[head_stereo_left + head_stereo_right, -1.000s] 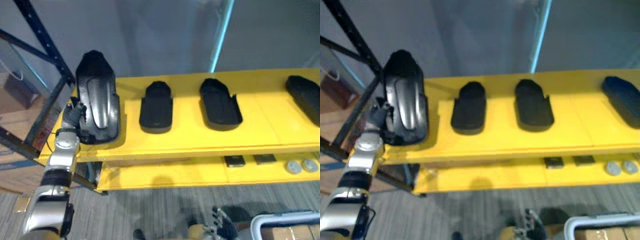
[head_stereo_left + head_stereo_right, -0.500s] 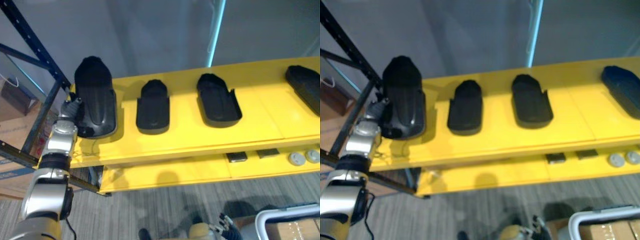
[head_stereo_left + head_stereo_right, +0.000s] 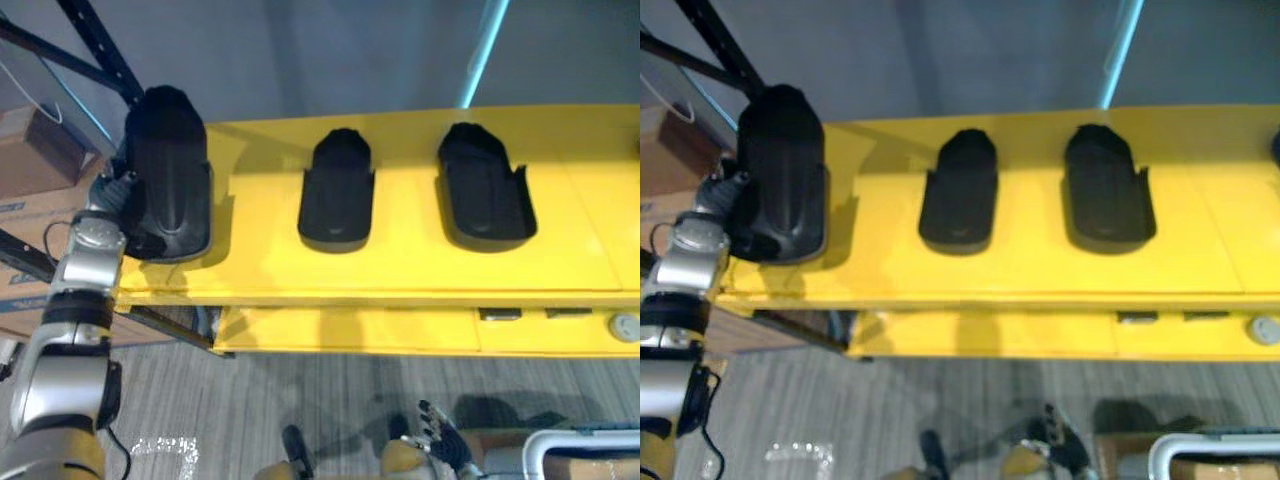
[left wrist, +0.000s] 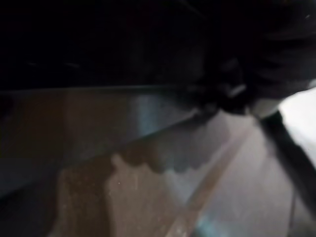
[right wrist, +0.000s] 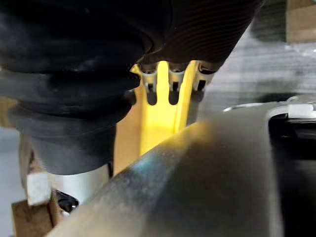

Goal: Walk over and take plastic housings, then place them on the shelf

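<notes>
Two black housings are set well apart on the yellow upper shelf (image 3: pixel 400 262): middle housing (image 3: pixel 338 192), right housing (image 3: pixel 484 188). The left housing is still held in the left hand over the shelf's left end. Small dark parts (image 3: pixel 500 314) and a grey disc (image 3: pixel 624 326) are laid on the lower shelf (image 3: pixel 350 332).

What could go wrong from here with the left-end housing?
1. The leftmost housing is still held by its side in the left hand, over the shelf's left end; pulling the hand away could drag it over the edge.
2. A dark rack post stands just behind that hand; the arm may clip it on the way out.
The right hand hangs low, idle.
</notes>
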You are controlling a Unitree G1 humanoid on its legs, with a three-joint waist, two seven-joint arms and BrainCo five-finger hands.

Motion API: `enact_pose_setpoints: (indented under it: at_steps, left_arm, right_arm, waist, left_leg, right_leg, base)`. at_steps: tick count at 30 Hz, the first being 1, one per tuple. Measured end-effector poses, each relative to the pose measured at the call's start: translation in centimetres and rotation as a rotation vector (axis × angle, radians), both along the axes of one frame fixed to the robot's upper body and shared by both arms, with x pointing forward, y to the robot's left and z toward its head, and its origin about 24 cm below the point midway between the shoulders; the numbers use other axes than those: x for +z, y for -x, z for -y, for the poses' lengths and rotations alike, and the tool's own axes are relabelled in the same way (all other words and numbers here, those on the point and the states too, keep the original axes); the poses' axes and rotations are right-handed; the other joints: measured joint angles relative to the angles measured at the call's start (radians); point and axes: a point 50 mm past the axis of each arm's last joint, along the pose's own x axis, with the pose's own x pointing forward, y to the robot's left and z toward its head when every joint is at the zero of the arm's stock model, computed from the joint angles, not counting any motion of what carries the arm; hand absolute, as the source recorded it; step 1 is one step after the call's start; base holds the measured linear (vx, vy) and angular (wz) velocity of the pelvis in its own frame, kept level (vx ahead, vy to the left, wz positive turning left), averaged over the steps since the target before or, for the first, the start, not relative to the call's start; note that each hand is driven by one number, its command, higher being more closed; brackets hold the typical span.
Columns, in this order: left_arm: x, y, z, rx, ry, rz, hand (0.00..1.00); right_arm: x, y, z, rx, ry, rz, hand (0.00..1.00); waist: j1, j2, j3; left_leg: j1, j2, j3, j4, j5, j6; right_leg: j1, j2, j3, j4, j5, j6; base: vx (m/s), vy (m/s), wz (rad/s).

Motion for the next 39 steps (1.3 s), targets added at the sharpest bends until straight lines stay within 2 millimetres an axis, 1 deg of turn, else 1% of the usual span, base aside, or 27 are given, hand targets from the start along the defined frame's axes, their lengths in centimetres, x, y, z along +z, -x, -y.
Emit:
enact_pose_setpoints:
  at_steps: [1, 4, 8, 10, 12, 14, 17, 19, 22, 24, 27, 31, 32, 36, 39]
  left_arm:
    - [0.1, 0.0, 0.1, -0.004, -0.003, 0.003, 1.0]
    - [1.5, -0.5, 0.6, -0.025, -0.032, 0.04, 1.0]
    - [1.3, -0.7, 1.0, -0.041, -0.055, 0.022, 1.0]
    - [1.4, -0.7, 1.1, -0.042, -0.057, 0.023, 1.0]
    - [2.1, -0.9, 1.3, -0.044, -0.057, 0.039, 1.0]
    - [2.8, -1.2, 1.3, -0.036, -0.054, 0.051, 1.0]
    - [3.0, -1.2, 1.1, -0.012, -0.046, 0.046, 1.0]
    - [2.9, -1.2, 1.0, -0.007, -0.046, 0.039, 1.0]
    - [3.1, -1.3, 0.8, 0.019, -0.042, 0.034, 1.0]
    - [3.9, -1.4, 1.0, 0.022, -0.043, 0.062, 1.0]
    - [4.8, -1.5, 1.0, 0.042, -0.043, 0.094, 1.0]
    - [5.9, -1.3, 0.3, 0.071, -0.047, 0.112, 1.0]
    - [6.1, -1.3, 0.1, 0.081, -0.051, 0.119, 0.0]
    - [6.1, -1.1, -0.1, 0.119, -0.051, 0.123, 0.0]
    - [6.8, -1.2, 0.0, 0.127, -0.048, 0.143, 0.0]
  right_arm:
    - [0.1, -0.1, -0.1, 0.002, -0.001, 0.005, 0.0]
    - [1.0, -1.5, -0.7, 0.053, -0.009, 0.065, 0.0]
    - [1.0, -1.5, -0.7, 0.038, -0.021, 0.069, 0.0]
    - [1.0, -1.5, -0.8, 0.043, -0.028, 0.069, 0.0]
    - [1.1, -1.6, -0.9, 0.046, -0.031, 0.073, 0.0]
    - [1.3, -1.8, -1.2, 0.053, -0.037, 0.088, 0.0]
    - [1.7, -2.2, -1.3, 0.055, -0.04, 0.117, 0.0]
    - [1.7, -2.3, -1.3, 0.056, -0.04, 0.122, 0.0]
    - [2.0, -2.8, -1.4, 0.061, -0.041, 0.144, 0.0]
    - [2.4, -3.1, -1.4, 0.059, -0.043, 0.167, 0.0]
    - [2.4, -3.2, -1.3, 0.045, -0.05, 0.174, 0.0]
    - [2.8, -3.9, -1.7, 0.039, -0.064, 0.204, 0.0]
    - [2.9, -4.1, -1.8, 0.041, -0.067, 0.21, 0.0]
    - [3.0, -4.2, -1.8, 0.039, -0.071, 0.22, 0.0]
    - [3.5, -4.6, -2.0, 0.046, -0.078, 0.251, 0.0]
  waist:
    - [0.0, 0.0, 0.002]
    - [-0.016, -0.009, 0.044]
    - [-0.024, -0.018, 0.071]
    - [-0.028, -0.02, 0.073]
    - [-0.034, -0.031, 0.092]
    - [-0.037, -0.041, 0.098]
    - [-0.042, -0.044, 0.1]
    - [-0.043, -0.045, 0.108]
    - [-0.041, -0.044, 0.148]
    - [-0.044, -0.044, 0.167]
    - [-0.044, -0.046, 0.17]
    - [-0.047, -0.062, 0.202]
    - [-0.046, -0.064, 0.205]
    - [-0.045, -0.064, 0.217]
    - [-0.042, -0.065, 0.224]
  left_leg:
    - [0.0, 0.0, 0.0, 0.0, 0.0, 0.0]
    - [-0.002, 0.003, 0.006, 0.0, -0.001, 0.0]
    - [-0.007, 0.004, 0.026, 0.0, -0.002, 0.002]
    - [-0.021, 0.005, 0.031, 0.0, -0.002, 0.002]
    - [-0.027, 0.006, 0.033, 0.011, -0.002, 0.002]
    - [-0.041, 0.01, 0.034, 0.022, -0.005, 0.005]
    - [-0.059, 0.018, 0.039, 0.032, -0.008, 0.005]
    - [-0.07, 0.024, 0.04, 0.062, -0.022, 0.005]
    - [-0.082, 0.035, 0.055, 0.117, -0.053, 0.004]
    - [-0.11, 0.041, 0.056, 0.153, -0.066, 0.007]
    - [-0.142, 0.045, 0.06, 0.182, -0.075, 0.01]
    - [-0.165, 0.065, 0.062, 0.242, -0.105, 0.008]
    - [-0.181, 0.071, 0.061, 0.26, -0.112, 0.008]
    - [-0.203, 0.078, 0.06, 0.294, -0.128, 0.011]
    - [-0.219, 0.089, 0.06, 0.332, -0.148, 0.013]
  right_leg:
    - [-0.001, 0.0, 0.001, 0.001, 0.0, 0.0]
    - [-0.016, 0.002, 0.014, 0.012, 0.001, -0.002]
    - [-0.042, 0.003, 0.039, 0.024, 0.002, -0.005]
    - [-0.063, 0.005, 0.051, 0.029, 0.004, -0.007]
    - [-0.067, 0.005, 0.055, 0.032, 0.006, -0.007]
    - [-0.079, 0.008, 0.057, 0.034, 0.009, -0.012]
    - [-0.096, 0.015, 0.061, 0.036, 0.017, -0.023]
    - [-0.098, 0.016, 0.069, 0.038, 0.017, -0.023]
    - [-0.097, 0.018, 0.086, 0.042, 0.017, -0.023]
    - [-0.112, 0.018, 0.089, 0.043, 0.02, -0.021]
    - [-0.134, 0.02, 0.101, 0.043, 0.029, -0.019]
    - [-0.137, 0.03, 0.109, 0.047, 0.033, -0.021]
    - [-0.145, 0.034, 0.11, 0.047, 0.034, -0.02]
    - [-0.154, 0.036, 0.113, 0.05, 0.037, -0.02]
    - [-0.156, 0.041, 0.116, 0.054, 0.037, -0.02]
  base:
    - [0.0, 0.0, -0.07]
    - [-0.05, 0.012, -0.11]
    - [-0.05, 0.023, -0.17]
    - [-0.03, 0.016, -0.09]
    - [0.0, 0.003, -0.03]
    - [0.0, 0.0, 0.0]
    - [0.0, -0.006, -0.05]
    - [0.0, -0.001, -0.1]
    - [-0.03, 0.004, -0.16]
    - [-0.06, 0.008, -0.06]
    - [-0.03, 0.009, -0.05]
    - [-0.02, 0.005, -0.07]
    - [0.0, 0.0, 0.0]
    - [0.0, 0.0, 0.0]
    - [-0.02, 0.023, -0.04]
